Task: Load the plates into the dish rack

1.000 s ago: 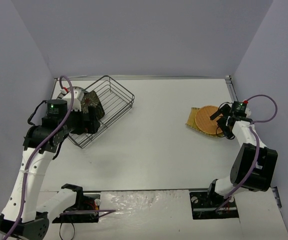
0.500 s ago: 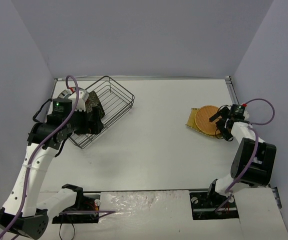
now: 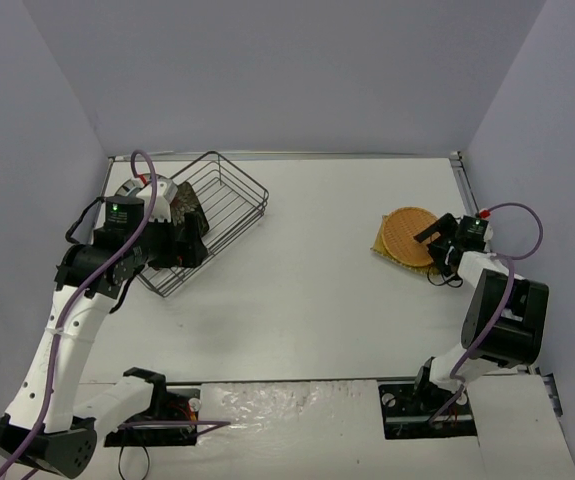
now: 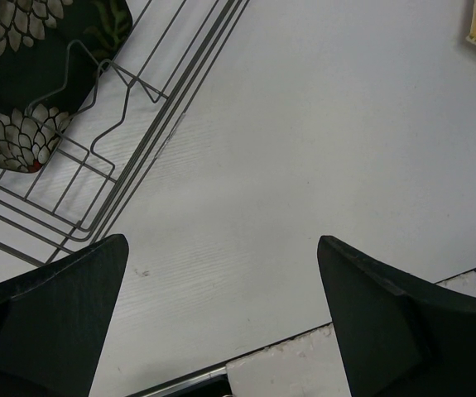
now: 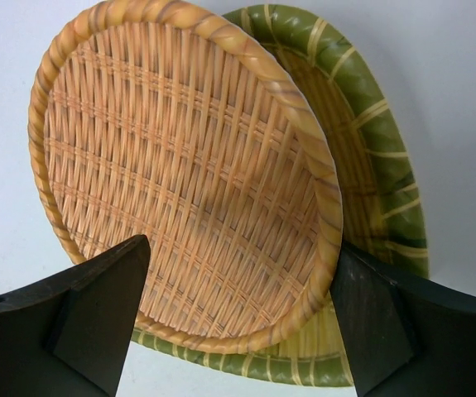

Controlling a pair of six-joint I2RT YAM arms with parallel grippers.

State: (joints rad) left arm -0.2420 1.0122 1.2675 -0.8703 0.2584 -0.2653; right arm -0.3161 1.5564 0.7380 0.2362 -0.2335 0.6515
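Observation:
The orange-tan round plate [image 3: 409, 233] has a woven pattern and lies on a green woven plate [image 5: 391, 178] at the right of the table. In the right wrist view the orange plate [image 5: 180, 157] fills the frame, one side lifted off the green one. My right gripper [image 3: 443, 255] is open, and its fingertips [image 5: 113, 289] straddle the plate's near rim. The dish rack [image 3: 229, 196] of dark wire stands at the back left. It holds the dark square flowered plate [image 4: 18, 74] and a white plate with red motifs [image 3: 133, 187]. My left gripper [image 4: 221, 310] is open and empty above the rack's near corner [image 4: 97, 223].
Grey walls close in the table at the back and on both sides. The table's near edge and a white base plate [image 4: 320, 368] show below the left fingers. The right arm's purple cable [image 3: 515, 215] loops near the right wall.
The left arm barely moved, then held still. The right gripper slid lower and slightly left along the orange plate's edge, and the plate shifted slightly up-left.

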